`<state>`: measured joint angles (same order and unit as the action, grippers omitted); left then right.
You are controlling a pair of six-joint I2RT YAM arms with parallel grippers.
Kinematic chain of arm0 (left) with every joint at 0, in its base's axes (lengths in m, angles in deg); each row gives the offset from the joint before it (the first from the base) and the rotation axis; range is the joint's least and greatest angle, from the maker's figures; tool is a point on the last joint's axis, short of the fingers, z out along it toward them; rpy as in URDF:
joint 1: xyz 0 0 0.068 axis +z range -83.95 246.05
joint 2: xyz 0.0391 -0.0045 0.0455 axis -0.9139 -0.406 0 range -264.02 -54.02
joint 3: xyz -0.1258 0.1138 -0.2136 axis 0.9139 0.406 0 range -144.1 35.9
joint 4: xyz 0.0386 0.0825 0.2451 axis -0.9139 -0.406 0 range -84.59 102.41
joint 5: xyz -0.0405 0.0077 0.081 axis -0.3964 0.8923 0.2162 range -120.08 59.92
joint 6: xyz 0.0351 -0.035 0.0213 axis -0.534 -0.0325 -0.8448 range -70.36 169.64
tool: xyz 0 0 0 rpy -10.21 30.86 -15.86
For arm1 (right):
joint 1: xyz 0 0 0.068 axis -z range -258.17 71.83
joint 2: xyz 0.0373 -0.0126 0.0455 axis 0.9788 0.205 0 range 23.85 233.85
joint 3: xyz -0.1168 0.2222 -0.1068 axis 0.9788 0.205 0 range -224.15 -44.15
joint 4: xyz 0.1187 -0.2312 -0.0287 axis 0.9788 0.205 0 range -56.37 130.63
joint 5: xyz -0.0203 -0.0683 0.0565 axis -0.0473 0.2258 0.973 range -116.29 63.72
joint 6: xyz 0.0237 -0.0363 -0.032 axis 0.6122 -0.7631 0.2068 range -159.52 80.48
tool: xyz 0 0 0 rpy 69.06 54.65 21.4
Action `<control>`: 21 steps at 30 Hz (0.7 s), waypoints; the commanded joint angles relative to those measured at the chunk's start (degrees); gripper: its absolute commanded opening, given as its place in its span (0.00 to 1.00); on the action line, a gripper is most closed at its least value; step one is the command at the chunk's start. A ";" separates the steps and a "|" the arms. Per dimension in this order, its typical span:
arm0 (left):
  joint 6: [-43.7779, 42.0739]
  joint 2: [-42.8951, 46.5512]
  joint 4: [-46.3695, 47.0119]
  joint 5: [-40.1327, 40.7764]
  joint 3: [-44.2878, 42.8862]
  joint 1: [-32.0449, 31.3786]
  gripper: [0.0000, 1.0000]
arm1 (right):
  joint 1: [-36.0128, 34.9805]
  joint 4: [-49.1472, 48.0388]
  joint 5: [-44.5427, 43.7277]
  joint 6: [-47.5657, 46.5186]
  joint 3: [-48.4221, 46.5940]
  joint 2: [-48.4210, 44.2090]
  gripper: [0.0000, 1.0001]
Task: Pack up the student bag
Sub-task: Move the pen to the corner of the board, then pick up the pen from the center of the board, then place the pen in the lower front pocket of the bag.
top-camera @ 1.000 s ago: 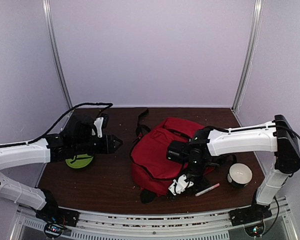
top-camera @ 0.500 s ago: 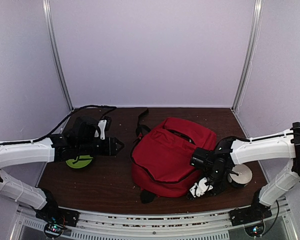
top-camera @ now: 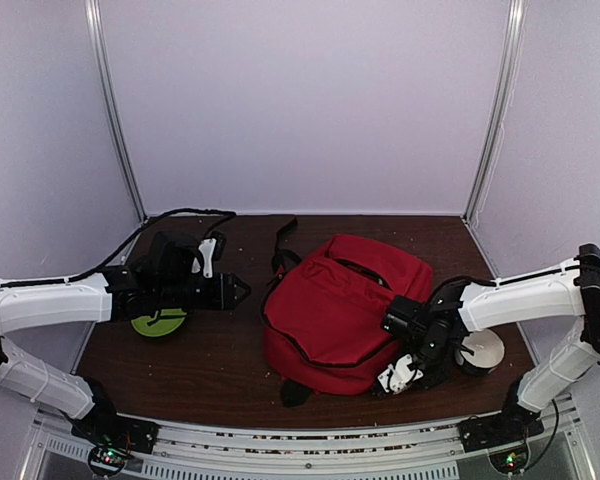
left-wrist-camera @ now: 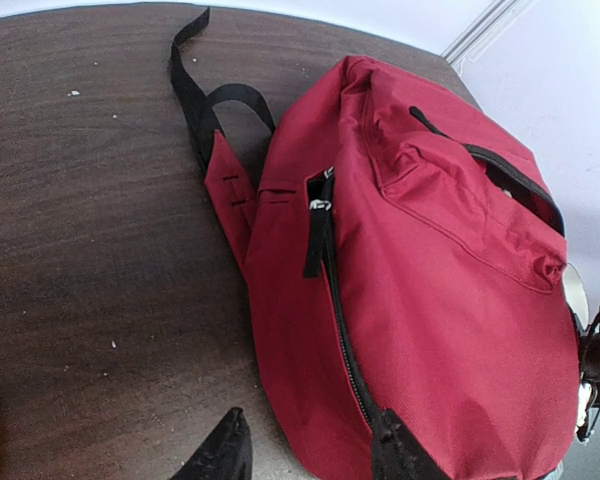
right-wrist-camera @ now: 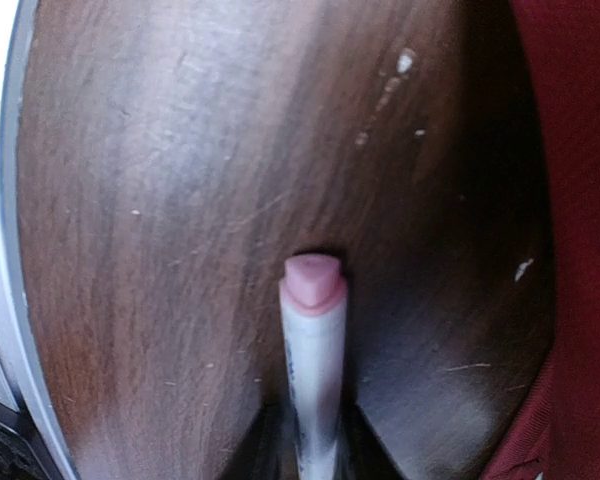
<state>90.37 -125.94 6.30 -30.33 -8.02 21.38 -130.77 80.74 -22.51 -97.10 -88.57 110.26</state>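
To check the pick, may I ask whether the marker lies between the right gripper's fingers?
Yes, in the right wrist view the marker sits between the dark fingers of the right gripper.

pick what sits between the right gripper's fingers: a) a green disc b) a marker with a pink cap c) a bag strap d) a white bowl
b, the right wrist view shows the marker, pink cap forward, clamped in the right gripper above the table

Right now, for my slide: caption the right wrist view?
Pink-capped white marker between the right jaws, against dark wooden table beside red fabric backpack.
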 commanded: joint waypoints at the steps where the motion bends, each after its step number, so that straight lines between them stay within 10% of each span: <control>1: 0.56 0.65 1.95 -0.49 -1.14 0.41 0.44 | 0.33 -5.06 -1.16 2.26 2.82 3.16 0.16; 14: 0.16 -3.01 2.47 -2.67 -4.12 0.36 0.44 | -0.80 23.38 22.50 8.63 -27.19 -5.65 0.09; 21: 1.20 -4.80 4.17 -5.00 -4.88 0.33 0.44 | 0.96 19.37 19.97 10.56 -43.64 0.52 0.08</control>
<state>90.90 -130.01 7.00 -33.13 -10.73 21.38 -130.90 100.72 -2.34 -88.55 -127.15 107.20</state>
